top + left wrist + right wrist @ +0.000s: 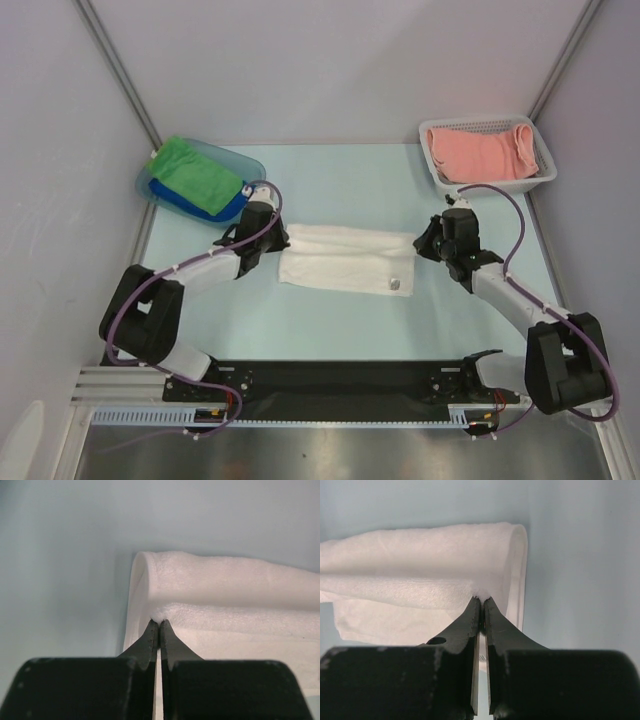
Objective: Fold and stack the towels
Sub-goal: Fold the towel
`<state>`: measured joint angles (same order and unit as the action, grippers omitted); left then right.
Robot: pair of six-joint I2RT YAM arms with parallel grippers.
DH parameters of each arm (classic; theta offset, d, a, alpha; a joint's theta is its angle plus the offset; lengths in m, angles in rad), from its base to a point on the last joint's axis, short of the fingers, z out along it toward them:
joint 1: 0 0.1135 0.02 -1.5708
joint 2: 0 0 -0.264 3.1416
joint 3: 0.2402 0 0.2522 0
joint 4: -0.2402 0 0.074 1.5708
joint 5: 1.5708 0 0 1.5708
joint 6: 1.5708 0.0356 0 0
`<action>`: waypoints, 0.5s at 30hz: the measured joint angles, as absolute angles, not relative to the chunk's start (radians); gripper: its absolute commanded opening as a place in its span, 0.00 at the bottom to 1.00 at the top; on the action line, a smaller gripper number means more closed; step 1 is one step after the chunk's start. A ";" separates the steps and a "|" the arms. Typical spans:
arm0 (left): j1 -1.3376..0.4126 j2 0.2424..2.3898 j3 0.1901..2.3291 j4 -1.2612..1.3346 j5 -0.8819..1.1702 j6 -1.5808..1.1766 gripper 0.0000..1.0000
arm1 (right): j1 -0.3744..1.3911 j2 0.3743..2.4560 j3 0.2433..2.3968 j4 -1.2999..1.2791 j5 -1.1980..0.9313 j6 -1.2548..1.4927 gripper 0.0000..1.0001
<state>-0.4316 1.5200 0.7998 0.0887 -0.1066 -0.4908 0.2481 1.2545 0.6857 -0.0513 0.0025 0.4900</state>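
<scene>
A white towel (345,258) lies on the table's middle, partly folded over itself, with a small tag at its near right corner. My left gripper (282,240) is shut on its left edge; the left wrist view shows the fingertips pinching a fold of white towel (225,580). My right gripper (420,244) is shut on its right edge; the right wrist view shows the same pinch on the towel (420,565). Folded green and blue towels (195,175) lie in the blue tray. Salmon pink towels (482,152) lie in the white basket.
The blue plastic tray (248,163) stands at the back left. The white perforated basket (545,165) stands at the back right. Grey walls enclose the light blue table (340,190) on three sides.
</scene>
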 measured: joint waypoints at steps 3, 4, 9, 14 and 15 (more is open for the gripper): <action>-0.434 1.494 0.772 0.083 -0.112 -0.498 0.00 | 0.256 1.224 0.651 -0.053 -0.001 0.498 0.00; -0.434 1.485 0.764 0.083 -0.113 -0.498 0.00 | 0.258 1.213 0.639 -0.054 -0.002 0.500 0.00; -0.438 1.430 0.734 0.081 -0.112 -0.502 0.00 | 0.261 1.156 0.594 -0.062 -0.009 0.505 0.00; -0.442 1.388 0.705 0.081 -0.110 -0.509 0.00 | 0.265 1.111 0.567 -0.075 -0.018 0.506 0.00; -0.442 1.382 0.698 0.081 -0.109 -0.509 0.00 | 0.265 1.106 0.564 -0.077 -0.022 0.506 0.00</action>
<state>-0.4419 1.3823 0.6975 0.0814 -0.1093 -0.5095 0.2653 1.1057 0.5644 -0.0772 -0.0219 0.5064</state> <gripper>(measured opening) 0.014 0.075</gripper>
